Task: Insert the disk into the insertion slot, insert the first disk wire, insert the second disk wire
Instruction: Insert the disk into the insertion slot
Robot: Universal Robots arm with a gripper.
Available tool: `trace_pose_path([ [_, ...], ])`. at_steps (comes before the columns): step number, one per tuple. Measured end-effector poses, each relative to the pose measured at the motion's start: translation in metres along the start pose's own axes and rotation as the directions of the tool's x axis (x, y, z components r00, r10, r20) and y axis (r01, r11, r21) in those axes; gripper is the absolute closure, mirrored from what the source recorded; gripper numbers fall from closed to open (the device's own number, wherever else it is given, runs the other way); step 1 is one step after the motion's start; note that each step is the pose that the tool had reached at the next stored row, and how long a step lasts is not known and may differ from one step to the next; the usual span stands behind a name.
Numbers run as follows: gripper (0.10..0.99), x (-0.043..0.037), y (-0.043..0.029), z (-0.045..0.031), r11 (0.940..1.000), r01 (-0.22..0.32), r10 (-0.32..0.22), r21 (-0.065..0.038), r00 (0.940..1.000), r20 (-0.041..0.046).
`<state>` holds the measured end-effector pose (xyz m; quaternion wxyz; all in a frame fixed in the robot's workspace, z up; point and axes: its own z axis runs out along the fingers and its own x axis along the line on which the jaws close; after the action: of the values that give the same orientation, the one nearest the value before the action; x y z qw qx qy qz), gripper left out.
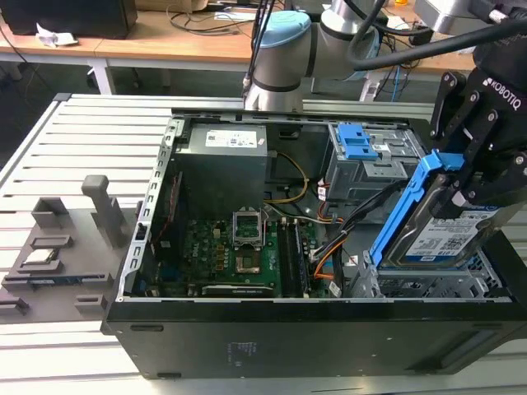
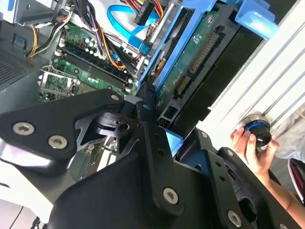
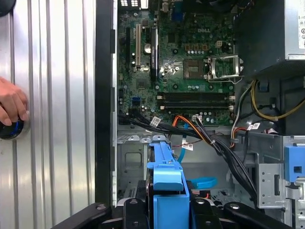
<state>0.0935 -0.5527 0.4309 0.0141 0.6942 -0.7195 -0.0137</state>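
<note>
In the exterior view the disk (image 1: 436, 234) hides most of the insertion slot (image 1: 412, 286) beneath it, the gripper (image 1: 463, 191) runs off the exterior view's right edge, and in the first wrist view a hand (image 3: 10, 106) is cut by the picture's edge.

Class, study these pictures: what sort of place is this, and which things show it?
Probably a robotics lab or workshop: the gripper holds the disk at an open computer case on a slatted metal table, with cable-strewn desks behind.
</note>
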Motion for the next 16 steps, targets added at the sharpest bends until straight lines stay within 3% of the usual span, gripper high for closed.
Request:
trace_pose_path([
  [7,0.722,0.0,-0.0004,0.0105,1.0,0.0,0.0,0.0,1.0,0.0001],
  [16,0.722,0.0,-0.0012,0.03,1.0,0.0,0.0,0.0,1.0,0.0001],
])
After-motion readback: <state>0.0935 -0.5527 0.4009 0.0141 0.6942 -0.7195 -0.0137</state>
